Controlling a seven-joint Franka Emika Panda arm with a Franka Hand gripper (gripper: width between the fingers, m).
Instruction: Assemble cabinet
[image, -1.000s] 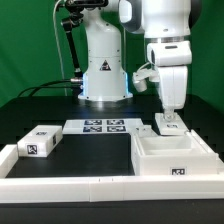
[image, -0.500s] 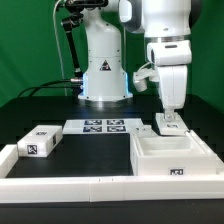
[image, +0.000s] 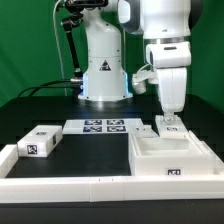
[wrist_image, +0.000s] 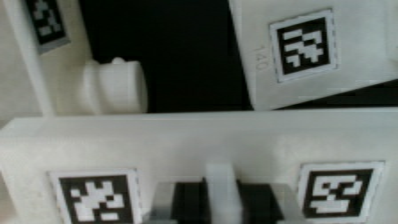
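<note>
The white cabinet body (image: 170, 158) lies open-side up at the exterior view's right, with a tag on its front wall. My gripper (image: 167, 120) stands upright over its far edge, shut on a small white panel piece (image: 168, 126) that touches the body there. In the wrist view my gripper (wrist_image: 217, 200) pinches a thin white rib of that tagged panel (wrist_image: 107, 150) between its dark fingers (wrist_image: 178, 203). Beyond it, another white tagged part (wrist_image: 302, 50) and a small knob (wrist_image: 111, 85) show. A second white panel piece (image: 40, 141) lies at the exterior view's left.
The marker board (image: 105, 126) lies flat in the middle, in front of the robot's base (image: 103, 75). A long low white border rail (image: 90, 186) runs along the front and up the left side. The table is black.
My gripper with the panel has shifted slightly toward the exterior view's left, and the cabinet body has slid a little that way with it.
</note>
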